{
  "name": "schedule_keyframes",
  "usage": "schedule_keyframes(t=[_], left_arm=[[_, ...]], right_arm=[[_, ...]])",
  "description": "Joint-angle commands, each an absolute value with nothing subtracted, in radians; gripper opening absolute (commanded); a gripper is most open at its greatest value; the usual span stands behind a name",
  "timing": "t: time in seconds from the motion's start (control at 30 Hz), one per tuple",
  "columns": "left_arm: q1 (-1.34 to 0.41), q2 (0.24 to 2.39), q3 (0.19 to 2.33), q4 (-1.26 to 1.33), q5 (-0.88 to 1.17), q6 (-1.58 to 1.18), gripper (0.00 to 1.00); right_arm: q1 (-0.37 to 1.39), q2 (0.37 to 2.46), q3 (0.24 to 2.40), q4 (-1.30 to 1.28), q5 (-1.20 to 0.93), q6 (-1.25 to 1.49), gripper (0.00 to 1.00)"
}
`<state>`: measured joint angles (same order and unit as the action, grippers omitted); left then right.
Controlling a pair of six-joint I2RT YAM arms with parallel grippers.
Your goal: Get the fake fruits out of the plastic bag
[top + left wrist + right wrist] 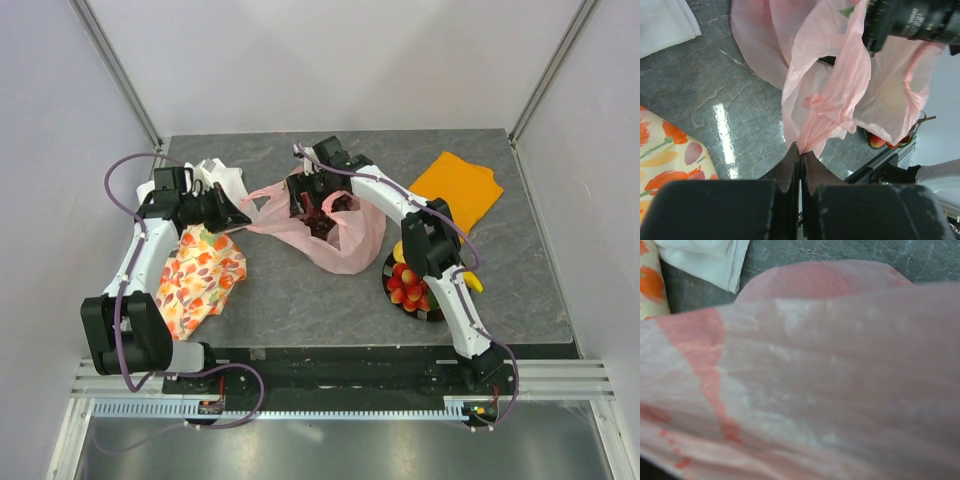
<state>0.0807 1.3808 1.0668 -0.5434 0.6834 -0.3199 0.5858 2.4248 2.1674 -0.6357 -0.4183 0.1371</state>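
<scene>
The pink plastic bag (350, 235) lies in the middle of the table, mouth towards the back. My left gripper (240, 215) is shut on the bag's left edge and holds it stretched out; the left wrist view shows the jaws (800, 152) pinching the pink film (840, 85). My right gripper (312, 203) reaches into the bag's mouth next to a dark purple grape bunch (325, 218). The bag film (830, 380) fills the right wrist view and hides those fingers. Red fruits (408, 285) lie in a black bowl (432, 312), with a yellow banana (476, 281) beside it.
A floral orange-patterned cloth (200, 275) lies at the front left, a white cloth (222, 178) behind the left gripper, and an orange cloth (460, 185) at the back right. The bowl also shows in the left wrist view (880, 141).
</scene>
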Motion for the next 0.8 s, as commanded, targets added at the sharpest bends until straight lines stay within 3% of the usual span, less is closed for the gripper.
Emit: schedule_keyframes(t=[0.0, 0.23, 0.57, 0.77], left_arm=[[0.066, 1.351, 1.065, -0.541, 0.756, -0.255, 0.02], [-0.083, 1.338, 1.031, -0.607, 0.761, -0.186, 0.02], [-0.107, 1.328, 1.026, -0.62, 0.761, -0.178, 0.02], [-0.107, 1.33, 1.019, -0.615, 0.752, -0.173, 0.02]], right_arm=[[0.583, 2.436, 2.269, -0.601, -0.405, 0.219, 0.98], [0.584, 2.48, 2.269, -0.549, -0.408, 0.288, 0.98], [0.588, 2.545, 2.324, -0.551, -0.305, 0.324, 0.98], [0.586, 2.556, 2.326, -0.511, -0.334, 0.29, 0.82]])
